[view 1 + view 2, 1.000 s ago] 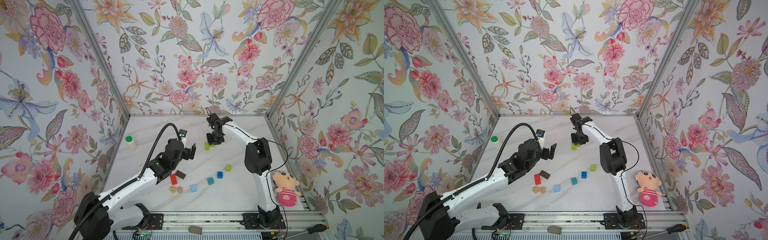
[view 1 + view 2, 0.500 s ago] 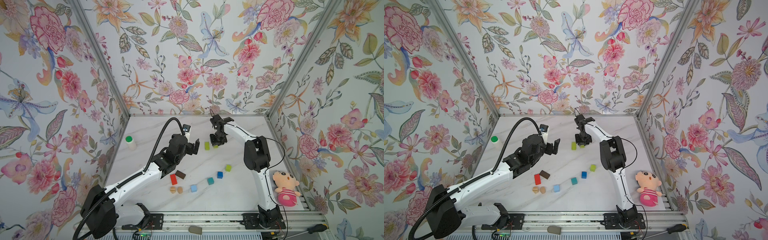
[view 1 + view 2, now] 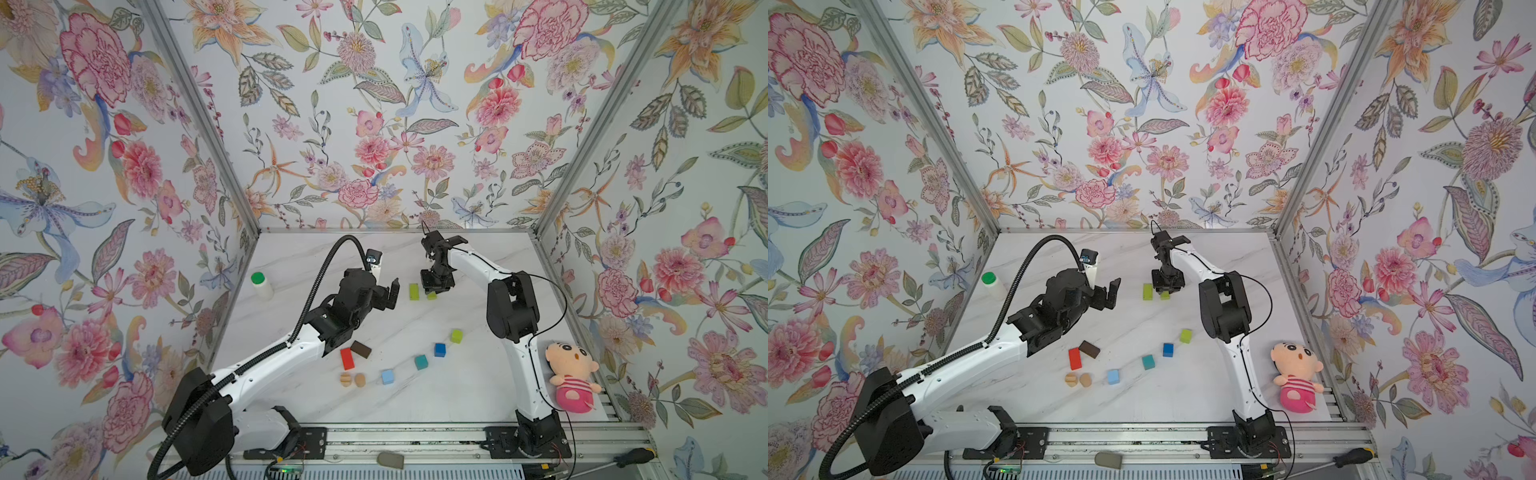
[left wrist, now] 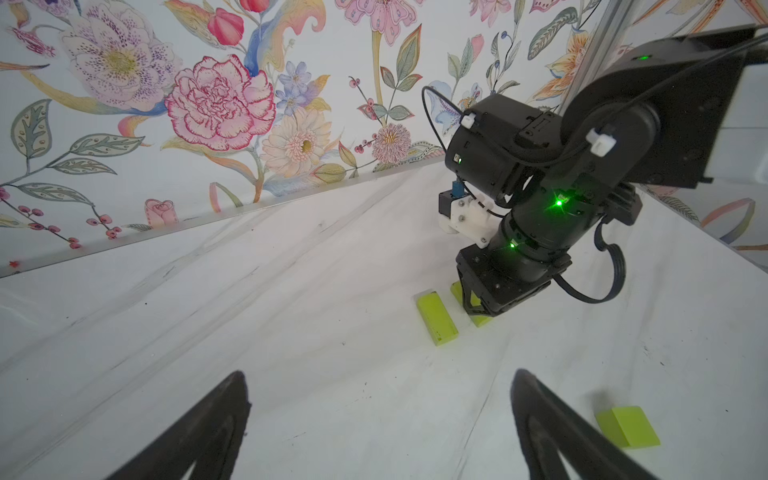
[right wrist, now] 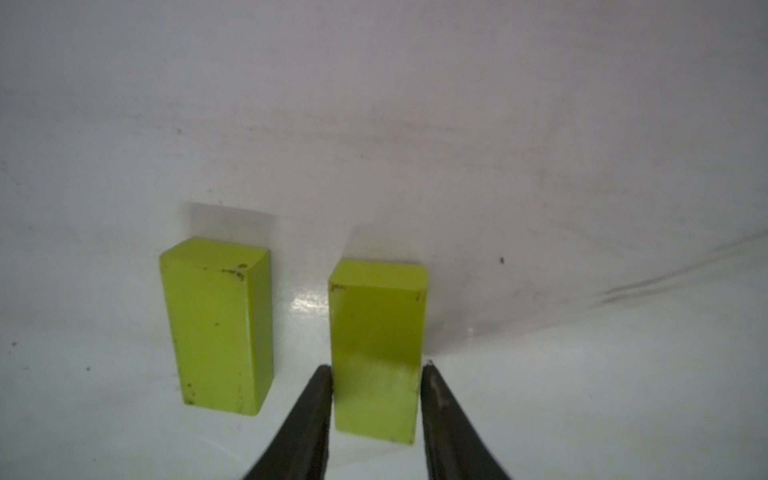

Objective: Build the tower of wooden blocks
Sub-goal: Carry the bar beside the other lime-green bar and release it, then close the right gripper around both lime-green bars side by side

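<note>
Two lime-green oblong blocks lie side by side far back on the table. One lime-green oblong lies free. The other oblong rests on the table between my right gripper's fingers, which stand open barely wider than it. My left gripper hovers wide open and empty, just left of the pair. Nearer the front lie a lime cube, blue cube, teal cube, light-blue cube, red oblong, dark-brown oblong and two tan pieces.
A green-capped white bottle stands at the left edge of the table. A pink plush doll lies at the right front, beside the right arm's base. Floral walls close in the table on three sides.
My right gripper has come down with its lime oblong beside the other one, and its fingers have eased off it. The left gripper has moved a little toward the pair.
</note>
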### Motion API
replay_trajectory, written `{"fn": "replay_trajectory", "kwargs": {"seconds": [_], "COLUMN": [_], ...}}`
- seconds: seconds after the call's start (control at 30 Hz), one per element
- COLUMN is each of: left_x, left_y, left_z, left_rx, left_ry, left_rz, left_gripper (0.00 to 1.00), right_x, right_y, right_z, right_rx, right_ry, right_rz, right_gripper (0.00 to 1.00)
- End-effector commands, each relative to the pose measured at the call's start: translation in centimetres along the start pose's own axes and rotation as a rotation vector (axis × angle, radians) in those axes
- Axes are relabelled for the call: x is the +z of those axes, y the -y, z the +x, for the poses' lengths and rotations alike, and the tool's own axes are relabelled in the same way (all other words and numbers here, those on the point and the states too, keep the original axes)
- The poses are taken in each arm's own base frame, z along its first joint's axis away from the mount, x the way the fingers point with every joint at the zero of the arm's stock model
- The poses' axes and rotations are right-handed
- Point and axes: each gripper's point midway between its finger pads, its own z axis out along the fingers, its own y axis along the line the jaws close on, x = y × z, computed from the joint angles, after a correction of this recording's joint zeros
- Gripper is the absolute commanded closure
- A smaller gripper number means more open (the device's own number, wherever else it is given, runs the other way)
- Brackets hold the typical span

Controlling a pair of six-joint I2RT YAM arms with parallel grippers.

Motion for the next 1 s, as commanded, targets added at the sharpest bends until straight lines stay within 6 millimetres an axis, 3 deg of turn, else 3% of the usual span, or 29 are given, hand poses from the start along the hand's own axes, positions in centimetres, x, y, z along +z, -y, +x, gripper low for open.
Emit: {"fn": "replay_trajectory", "kwargs": {"seconds": [0.0,0.13,0.37,0.9,0.93,0.97], "left_x": [0.0,-0.2,-0.5,-1.8,-1.9,-2.0], "left_y": [0.8,0.7,0.4,-0.5,-0.6,-0.6], "left_z": [-1.4,-1.3,-1.1,-0.9,-0.8,-0.7], "left_rx": [0.001,0.006,0.008,0.037,0.038,0.04], "left_ry": [0.031,0.033,0.042,0.053,0.053,0.052], "left_rz": [0.028,0.027,0.027,0.023,0.022,0.022], "left_gripper": [0.01,0.01,0.01,0.01,0.01,0.01], "right_x": [-0.6,-0.9,-1.9,-1.6,-1.5,-1.4], "right_y": [-0.1,-0.4,-1.1,-3.4,-3.2,-2.9], "right_z": [-0.1,0.0,-0.3,-1.0,-1.1,-1.1], "right_rx": [0.015,0.025,0.037,0.089,0.1,0.114], "right_ry": [-0.005,-0.005,0.015,0.029,0.033,0.037], "right_rz": [-0.019,-0.036,-0.052,-0.076,-0.061,-0.038], "right_gripper": [0.58,0.52,0.26,0.13,0.11,0.0]}}
